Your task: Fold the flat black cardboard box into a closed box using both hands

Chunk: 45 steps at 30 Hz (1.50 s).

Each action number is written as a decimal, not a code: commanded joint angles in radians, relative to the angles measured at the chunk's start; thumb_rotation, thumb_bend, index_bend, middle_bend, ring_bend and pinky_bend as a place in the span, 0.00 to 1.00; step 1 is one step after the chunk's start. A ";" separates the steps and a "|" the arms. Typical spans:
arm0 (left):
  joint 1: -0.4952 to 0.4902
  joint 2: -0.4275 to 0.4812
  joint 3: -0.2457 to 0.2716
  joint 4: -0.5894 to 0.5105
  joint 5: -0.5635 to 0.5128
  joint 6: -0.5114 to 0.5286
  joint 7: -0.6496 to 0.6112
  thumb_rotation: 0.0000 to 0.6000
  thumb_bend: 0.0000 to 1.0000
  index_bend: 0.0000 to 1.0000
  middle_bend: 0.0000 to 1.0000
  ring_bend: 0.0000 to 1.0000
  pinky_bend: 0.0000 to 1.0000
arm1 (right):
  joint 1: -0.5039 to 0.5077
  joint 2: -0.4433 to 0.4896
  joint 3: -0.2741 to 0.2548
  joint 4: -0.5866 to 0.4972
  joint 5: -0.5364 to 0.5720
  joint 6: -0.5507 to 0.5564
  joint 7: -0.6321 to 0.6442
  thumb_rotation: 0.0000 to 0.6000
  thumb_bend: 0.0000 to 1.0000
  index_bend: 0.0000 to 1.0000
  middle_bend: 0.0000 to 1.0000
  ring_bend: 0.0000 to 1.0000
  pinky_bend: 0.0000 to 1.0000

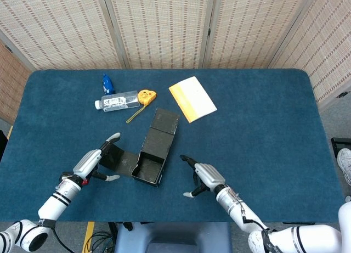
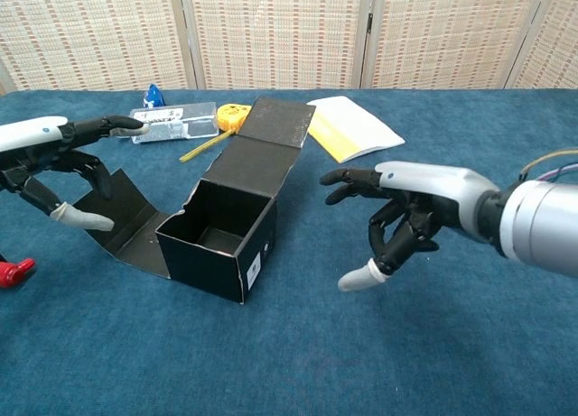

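The black cardboard box (image 1: 151, 164) (image 2: 219, 235) stands on the blue table, its top open and its inside empty. Its lid flap (image 1: 163, 123) (image 2: 271, 129) lies back toward the far side, and a side flap (image 1: 117, 159) (image 2: 122, 216) is spread out to the left. My left hand (image 1: 93, 162) (image 2: 56, 163) hovers at the left by that side flap, fingers apart, holding nothing. My right hand (image 1: 200, 176) (image 2: 406, 213) is off to the right of the box, clear of it, fingers spread and empty.
Behind the box lie a clear plastic bottle (image 1: 116, 101) (image 2: 163, 123) with a white cap, a yellow tape measure (image 1: 145, 96) (image 2: 231, 117) and a yellow-and-white booklet (image 1: 192, 99) (image 2: 354, 127). A small red-and-black object (image 2: 13, 272) sits at the near left edge.
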 commanded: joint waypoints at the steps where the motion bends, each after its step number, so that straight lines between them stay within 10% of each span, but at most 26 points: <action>1: 0.013 0.000 -0.009 -0.004 0.002 0.020 0.001 1.00 0.09 0.00 0.00 0.44 0.36 | -0.019 -0.105 0.028 0.058 0.039 0.026 0.040 1.00 0.00 0.00 0.03 0.62 0.89; 19: 0.036 0.028 -0.027 -0.007 0.030 0.040 -0.072 1.00 0.09 0.00 0.00 0.44 0.36 | 0.050 -0.479 0.146 0.441 0.053 0.010 0.046 1.00 0.00 0.00 0.02 0.61 0.89; 45: 0.042 0.060 -0.017 0.005 0.057 0.015 -0.170 1.00 0.09 0.00 0.00 0.44 0.36 | 0.099 -0.548 0.258 0.587 0.047 -0.047 -0.018 1.00 0.00 0.00 0.04 0.60 0.89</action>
